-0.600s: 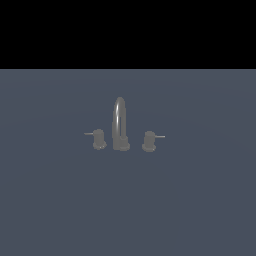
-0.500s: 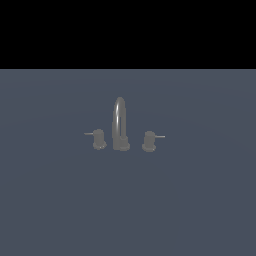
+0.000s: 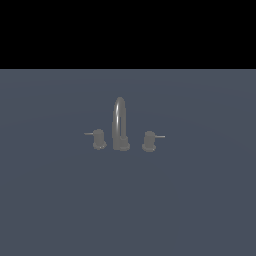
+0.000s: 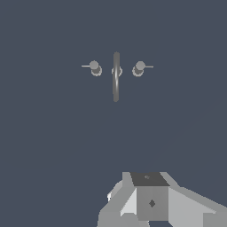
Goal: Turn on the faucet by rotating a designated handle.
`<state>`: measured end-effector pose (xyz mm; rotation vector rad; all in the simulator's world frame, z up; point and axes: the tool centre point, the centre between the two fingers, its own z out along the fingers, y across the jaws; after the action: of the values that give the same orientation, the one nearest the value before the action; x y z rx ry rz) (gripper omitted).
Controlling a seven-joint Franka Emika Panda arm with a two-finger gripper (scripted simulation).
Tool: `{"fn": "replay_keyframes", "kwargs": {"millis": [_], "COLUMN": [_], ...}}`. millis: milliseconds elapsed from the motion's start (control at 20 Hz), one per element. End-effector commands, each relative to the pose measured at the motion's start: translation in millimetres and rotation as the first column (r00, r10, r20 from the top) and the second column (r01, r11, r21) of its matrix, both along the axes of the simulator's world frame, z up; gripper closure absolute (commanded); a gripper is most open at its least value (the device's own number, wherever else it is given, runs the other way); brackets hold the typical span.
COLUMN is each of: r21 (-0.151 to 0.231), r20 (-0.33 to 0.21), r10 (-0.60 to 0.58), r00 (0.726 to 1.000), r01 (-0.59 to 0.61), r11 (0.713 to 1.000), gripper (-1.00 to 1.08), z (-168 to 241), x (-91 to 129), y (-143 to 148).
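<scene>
We see the faucet (image 3: 120, 125) standing mid-tabletop (image 3: 200, 200), its handle (image 3: 98, 139) on the exterior view's left with lever pointing outward for an easy push, while our tool (image 4: 150, 201) hangs well apart, its opening impossible to tell.

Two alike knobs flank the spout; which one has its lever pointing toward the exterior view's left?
The handle on the exterior view's left of the faucet. Its twin knob points its lever right.

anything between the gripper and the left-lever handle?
Nothing visible. In the wrist view only bare grey surface lies between the gripper and the handle. The spout and the twin knob sit beside it.
</scene>
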<state>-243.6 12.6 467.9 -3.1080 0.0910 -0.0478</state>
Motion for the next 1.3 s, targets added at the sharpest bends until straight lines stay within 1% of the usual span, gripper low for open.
{"fn": "replay_keyframes", "kwargs": {"millis": [0,300,600,900,1250], "r21": [0.0,0.0,0.0,0.0,0.0], "r20": [-0.001,-0.004,-0.009,-0.013,-0.018], "r10": [-0.027,-0.122,-0.243,-0.363,-0.494], "r00": [1.0,0.993,0.97,0.932,0.869], "r01": [0.027,0.122,0.243,0.363,0.494], "r11": [1.0,0.993,0.97,0.932,0.869], "gripper": [1.08,1.08,1.08,1.08,1.08], "z": [-7,-31,-62,-94,-131], "x": [2,11,25,43,67], "y": [6,25,50,73,97]}}
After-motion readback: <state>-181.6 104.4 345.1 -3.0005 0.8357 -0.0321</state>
